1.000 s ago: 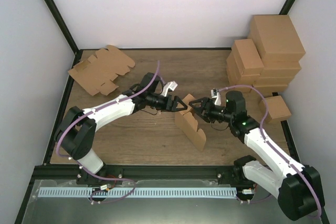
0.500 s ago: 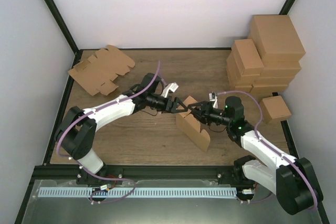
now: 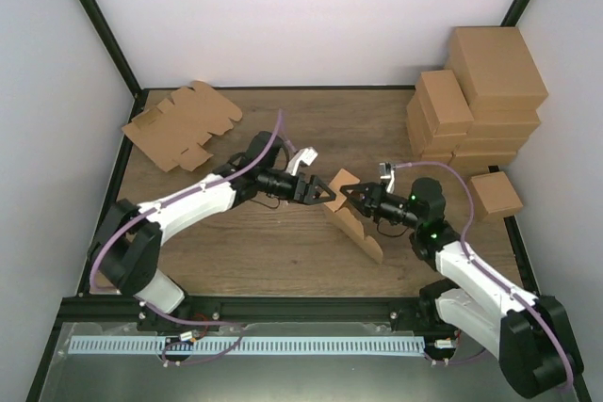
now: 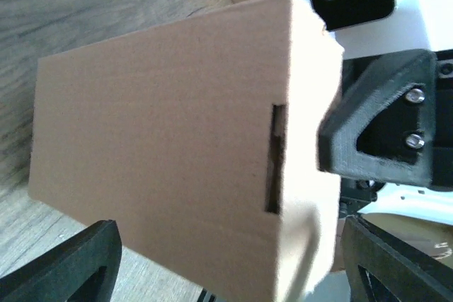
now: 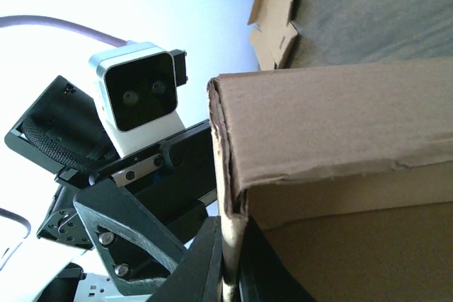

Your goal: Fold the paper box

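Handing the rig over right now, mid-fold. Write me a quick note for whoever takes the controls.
Left end effector: open, right at the upper end of the paper box, gripping nothing.
Right end effector: shut on a wall edge at that same end.
Box: mid-table, standing tilted between the two arms.
Done: walls creased up, body partly formed.
Left: closing flaps and tabs; whether any are tucked cannot be seen. Probably brace with the left, then tuck.
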Motion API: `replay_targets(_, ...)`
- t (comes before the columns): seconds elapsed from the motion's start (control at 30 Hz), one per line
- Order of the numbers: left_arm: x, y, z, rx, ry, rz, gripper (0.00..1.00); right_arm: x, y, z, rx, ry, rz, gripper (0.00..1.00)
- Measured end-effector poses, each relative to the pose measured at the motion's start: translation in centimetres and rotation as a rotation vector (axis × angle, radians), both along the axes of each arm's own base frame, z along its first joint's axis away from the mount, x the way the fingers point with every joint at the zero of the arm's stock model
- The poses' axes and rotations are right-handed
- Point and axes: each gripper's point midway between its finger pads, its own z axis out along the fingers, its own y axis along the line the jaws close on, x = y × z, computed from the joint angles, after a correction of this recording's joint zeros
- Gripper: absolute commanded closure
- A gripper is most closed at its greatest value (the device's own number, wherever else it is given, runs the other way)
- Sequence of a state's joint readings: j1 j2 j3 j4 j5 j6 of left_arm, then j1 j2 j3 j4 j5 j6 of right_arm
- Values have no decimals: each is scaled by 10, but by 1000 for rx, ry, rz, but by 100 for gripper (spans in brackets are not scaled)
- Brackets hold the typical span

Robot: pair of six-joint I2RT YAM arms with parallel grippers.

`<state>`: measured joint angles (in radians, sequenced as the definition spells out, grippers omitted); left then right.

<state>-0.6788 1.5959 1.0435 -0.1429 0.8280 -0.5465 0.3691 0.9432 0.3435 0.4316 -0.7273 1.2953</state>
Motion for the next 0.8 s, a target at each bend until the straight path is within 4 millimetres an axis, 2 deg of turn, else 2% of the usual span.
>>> replay_targets(0.17,-2,9,35,-38,-104,36,8,-5,-6,14,-46,-108,-18,99)
replay_targets(0.3,-1,19,62,-63,-201,86,7,3,-9,30,-158,-207,-30,99)
replay_targets(0.5,4,35,71,-42,-278,178,5,19,-7,63,-394,-410,-22,99)
replay_targets(0.57,7,41,73,-29,-301,218,4,20,4,68,-486,-478,15,99)
replay_targets(0.63,12,49,75,-8,-322,275,0,15,25,66,-575,-552,91,99)
replay_targets(0.73,22,71,80,16,-341,405,0,6,64,46,-726,-641,234,99)
replay_targets(0.8,29,99,85,9,-338,515,0,2,83,21,-840,-675,327,99)
